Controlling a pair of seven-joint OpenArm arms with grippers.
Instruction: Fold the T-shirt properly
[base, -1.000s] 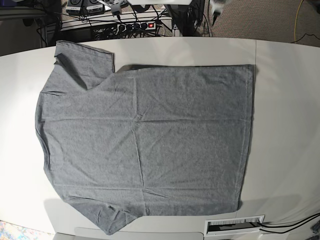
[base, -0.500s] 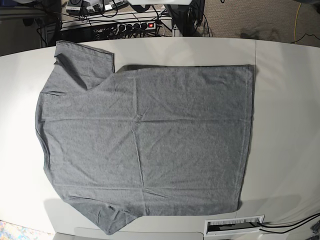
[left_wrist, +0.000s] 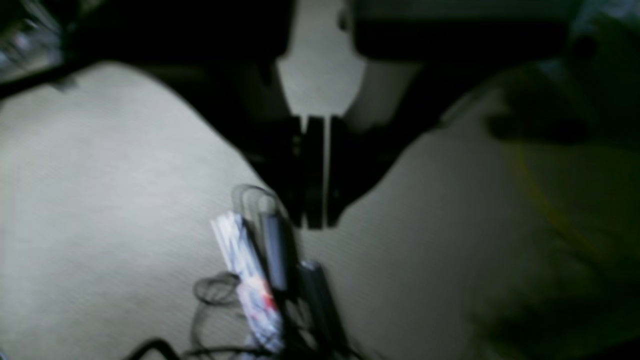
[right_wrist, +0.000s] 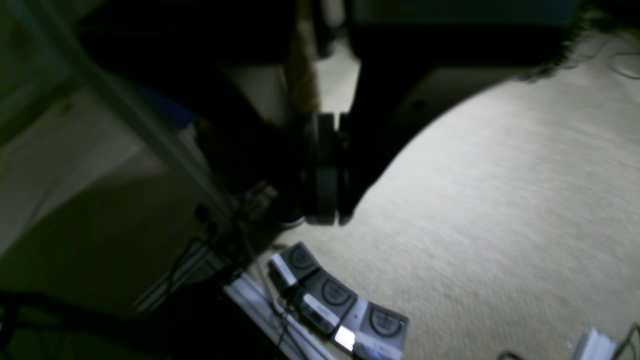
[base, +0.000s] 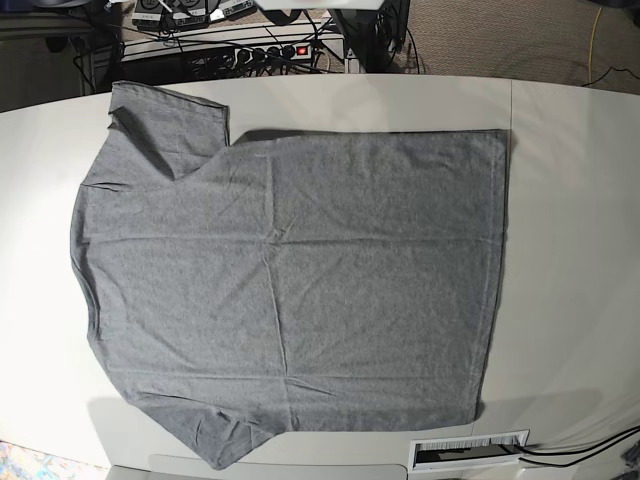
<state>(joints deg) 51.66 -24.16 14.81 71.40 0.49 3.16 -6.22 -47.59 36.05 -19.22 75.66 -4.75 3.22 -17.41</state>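
The T-shirt (base: 290, 280) lies spread flat on the white table (base: 570, 250) in the base view, heather-grey, its collar end to the left and its hem to the right. One sleeve points to the far left corner, the other to the near edge. Neither arm shows in the base view. In the left wrist view my left gripper (left_wrist: 315, 220) is shut on nothing, hanging over beige carpet. My right gripper (right_wrist: 325, 217) is likewise shut and empty, above carpet and off the table. The T-shirt is out of both wrist views.
Behind the table's far edge sit a power strip (base: 270, 50) and tangled cables. A slotted white panel (base: 470, 450) lies at the near edge. Black pedals (right_wrist: 340, 305) lie on the floor under the right gripper; cables and a white packet (left_wrist: 247, 280) under the left.
A white arm part that showed at the top edge of the base view a second ago has left the picture. The T-shirt has not moved.
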